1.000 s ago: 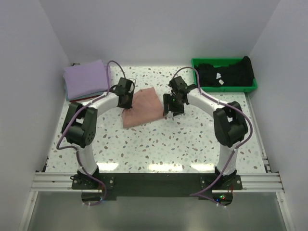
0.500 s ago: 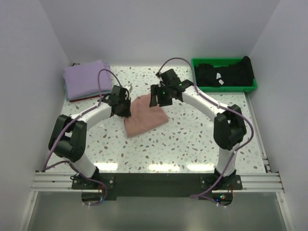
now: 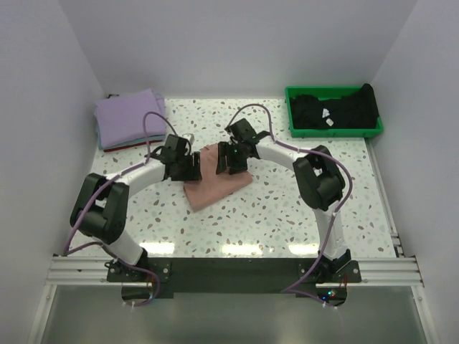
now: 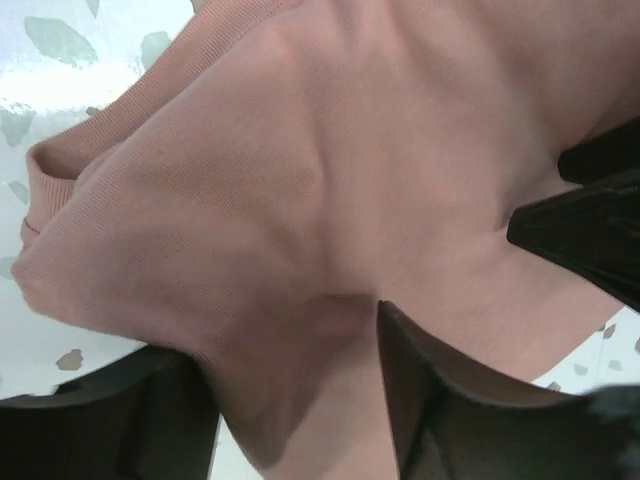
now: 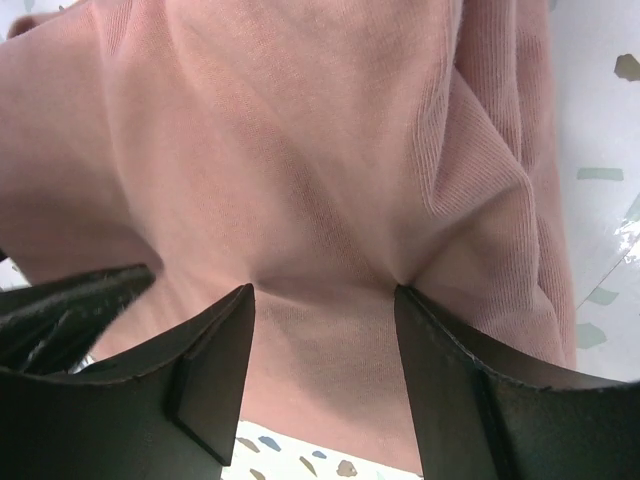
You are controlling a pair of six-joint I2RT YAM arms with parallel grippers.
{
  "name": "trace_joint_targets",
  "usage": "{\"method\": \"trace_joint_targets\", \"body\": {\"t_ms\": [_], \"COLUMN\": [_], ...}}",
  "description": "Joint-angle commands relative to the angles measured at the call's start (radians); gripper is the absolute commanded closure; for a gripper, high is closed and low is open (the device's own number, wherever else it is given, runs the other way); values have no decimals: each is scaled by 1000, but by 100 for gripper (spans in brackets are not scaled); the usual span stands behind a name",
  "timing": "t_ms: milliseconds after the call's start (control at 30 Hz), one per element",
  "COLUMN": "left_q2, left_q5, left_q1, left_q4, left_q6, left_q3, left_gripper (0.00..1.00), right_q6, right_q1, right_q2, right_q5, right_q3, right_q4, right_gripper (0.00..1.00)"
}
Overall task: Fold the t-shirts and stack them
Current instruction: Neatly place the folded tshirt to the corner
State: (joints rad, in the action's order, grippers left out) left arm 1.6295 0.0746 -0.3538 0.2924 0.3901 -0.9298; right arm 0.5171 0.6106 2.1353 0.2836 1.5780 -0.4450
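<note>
The folded salmon-pink t-shirt point(image 3: 219, 185) lies on the speckled table point(image 3: 287, 215), in the middle. My left gripper point(image 3: 191, 167) stands open at its left edge, and in the left wrist view a bunched fold of the pink cloth point(image 4: 300, 200) sags between the spread jaws point(image 4: 285, 335). My right gripper point(image 3: 229, 160) is open over the shirt's far right part, its fingertips point(image 5: 243, 300) pressing into the pink cloth point(image 5: 300, 150). A folded lavender t-shirt point(image 3: 129, 118) lies at the back left. A black t-shirt point(image 3: 333, 109) is heaped in the green tray point(image 3: 337, 132).
The lavender shirt rests on a thin reddish layer point(image 3: 122, 146) that shows at its near edge. The green tray stands at the back right. White walls close in the table on three sides. Both arms arch inward over the middle.
My left gripper has gone from shut to open, letting go of the pink shirt. The right gripper has come down and left onto the cloth. The shirt has shifted slightly nearer.
</note>
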Motion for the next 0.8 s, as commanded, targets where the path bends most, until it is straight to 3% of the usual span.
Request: {"method": "trace_joint_targets", "body": {"t_ms": [0, 33, 133, 300, 367, 533, 767], "left_q2": [-77, -104, -173, -319, -393, -531, -494], "left_q5": [-18, -38, -71, -64, 5, 164, 269], "left_q1": [1, 1, 4, 27, 65, 124, 186], "left_q4": [-39, -35, -7, -86, -139, -407, -799], "left_q6": [50, 53, 73, 115, 136, 210, 303], "left_q3": [20, 28, 68, 263, 334, 580, 787], "left_gripper": [31, 24, 16, 10, 8, 5, 2], "right_q6": [8, 8, 9, 8, 6, 6, 6], "right_q1": [2, 2, 1, 2, 2, 2, 2], "right_q2": [8, 12, 21, 21, 18, 12, -6], "right_q5": [-9, -14, -21, -23, -24, -24, -23], "right_q3": [-29, -29, -29, -24, -21, -22, -38], "right_q4": [20, 17, 12, 5, -3, -9, -11], "right_gripper": [38, 38, 38, 38, 38, 38, 38]}}
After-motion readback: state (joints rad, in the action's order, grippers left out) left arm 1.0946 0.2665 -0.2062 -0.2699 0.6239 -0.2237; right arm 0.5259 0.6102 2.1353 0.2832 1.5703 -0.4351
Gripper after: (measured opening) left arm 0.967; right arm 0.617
